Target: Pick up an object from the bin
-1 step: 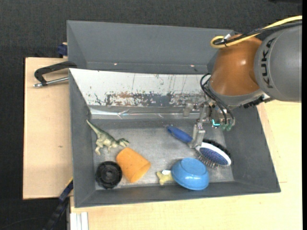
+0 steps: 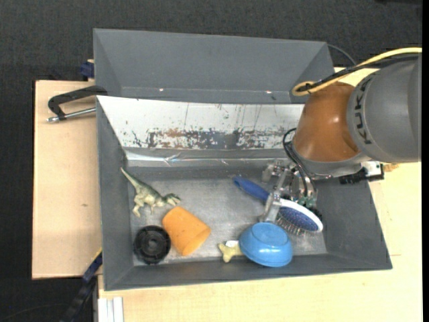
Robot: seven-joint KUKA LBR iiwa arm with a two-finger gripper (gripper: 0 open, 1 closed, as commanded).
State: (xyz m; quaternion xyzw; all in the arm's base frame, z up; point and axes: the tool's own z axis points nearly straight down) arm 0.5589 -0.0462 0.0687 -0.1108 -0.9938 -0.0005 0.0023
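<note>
Gripper low over blue hairbrush, lower right of grey bin.
Brush head white-rimmed w/ dark bristles; blue handle runs up-left toward bin centre. Gripper sits abt where head meets handle; claw state: can't tell. Blue bowl just below-left of brush head, small yellowish thing beside it. Further left: orange cup on its side, black round part, toy dinosaur.

The blue hairbrush lies at the right side of the bin floor (bristles facing up), handle pointing rear-left.
</note>
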